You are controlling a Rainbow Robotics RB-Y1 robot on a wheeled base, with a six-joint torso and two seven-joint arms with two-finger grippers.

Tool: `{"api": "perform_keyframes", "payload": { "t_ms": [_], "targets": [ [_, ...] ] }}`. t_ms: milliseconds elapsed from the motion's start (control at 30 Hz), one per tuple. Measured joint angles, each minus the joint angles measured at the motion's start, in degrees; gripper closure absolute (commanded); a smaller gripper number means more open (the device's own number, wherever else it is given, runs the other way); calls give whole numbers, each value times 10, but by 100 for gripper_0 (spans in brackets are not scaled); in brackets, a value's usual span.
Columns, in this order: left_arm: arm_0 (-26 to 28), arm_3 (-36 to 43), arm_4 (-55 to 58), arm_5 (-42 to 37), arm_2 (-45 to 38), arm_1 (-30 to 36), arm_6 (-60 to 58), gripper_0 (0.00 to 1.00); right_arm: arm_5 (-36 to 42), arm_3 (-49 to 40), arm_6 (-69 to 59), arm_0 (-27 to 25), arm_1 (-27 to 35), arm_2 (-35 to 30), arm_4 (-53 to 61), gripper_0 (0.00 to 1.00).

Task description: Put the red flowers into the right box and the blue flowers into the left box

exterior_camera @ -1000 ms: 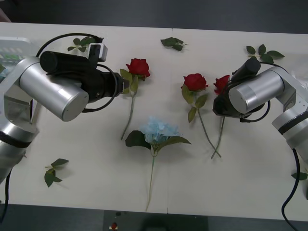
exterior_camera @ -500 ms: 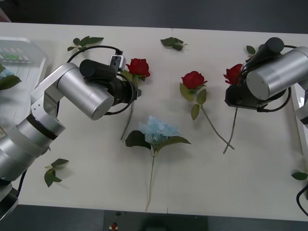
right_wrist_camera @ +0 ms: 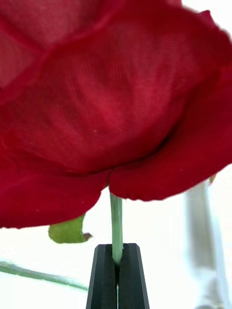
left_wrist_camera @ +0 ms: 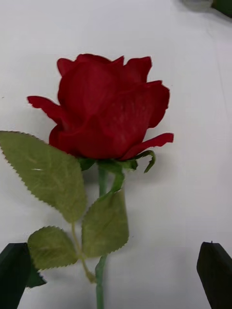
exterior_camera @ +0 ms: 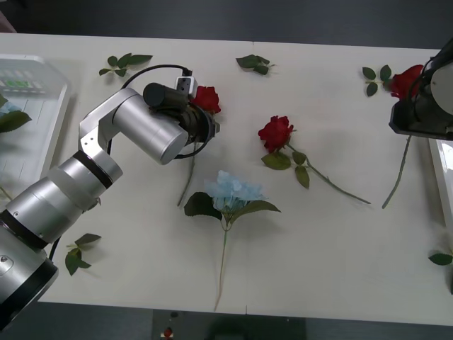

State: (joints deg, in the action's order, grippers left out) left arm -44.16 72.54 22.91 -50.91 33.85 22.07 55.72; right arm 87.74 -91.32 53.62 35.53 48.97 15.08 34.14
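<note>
My right gripper [right_wrist_camera: 116,263] is shut on the stem of a red flower [exterior_camera: 405,79], just under its head. That flower hangs above the table's right end, beside the right box [exterior_camera: 446,170]. My left gripper [left_wrist_camera: 116,273] is open and hovers over a second red flower [left_wrist_camera: 106,113], which lies at the back left of centre [exterior_camera: 206,98]; its stem runs between the black fingers [left_wrist_camera: 215,270]. A third red flower [exterior_camera: 274,132] lies in the middle. One blue flower [exterior_camera: 233,191] lies near the front. The left box [exterior_camera: 49,106] sits at the far left.
Loose green leaf sprigs lie at the back [exterior_camera: 124,62], [exterior_camera: 253,64], [exterior_camera: 379,74], at the front left [exterior_camera: 76,251] and at the right edge [exterior_camera: 440,258]. A green leaf [exterior_camera: 10,120] rests in the left box. The table's front right is bare.
My right arm has carried its red flower to the right, toward the right box. The middle red flower shifted and turned. My left arm has swung right, over the left red flower.
</note>
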Motion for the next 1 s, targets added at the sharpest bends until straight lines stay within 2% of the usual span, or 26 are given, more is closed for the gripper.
{"api": "perform_keyframes", "payload": {
  "t_ms": [200,367,533,700,900,1000],
  "targets": [
    [-16,-42,0,41,29,-5,-4,0,4,0,0,0,54,-2,35,100],
    [-34,-68,-13,53,66,-5,-4,0,4,31,11,0,77,-40,63,100],
    [-37,-69,-35,53,77,-5,-4,0,-7,91,20,0,77,-92,58,100],
    [-37,-69,-51,53,77,-5,-4,0,-57,162,147,0,77,-123,45,100],
    [-37,-70,-61,53,97,-5,-5,0,-113,263,181,0,77,-162,33,100],
    [-37,-70,-61,53,106,-5,-5,0,-135,300,246,0,77,-180,28,100]
  ]
}}
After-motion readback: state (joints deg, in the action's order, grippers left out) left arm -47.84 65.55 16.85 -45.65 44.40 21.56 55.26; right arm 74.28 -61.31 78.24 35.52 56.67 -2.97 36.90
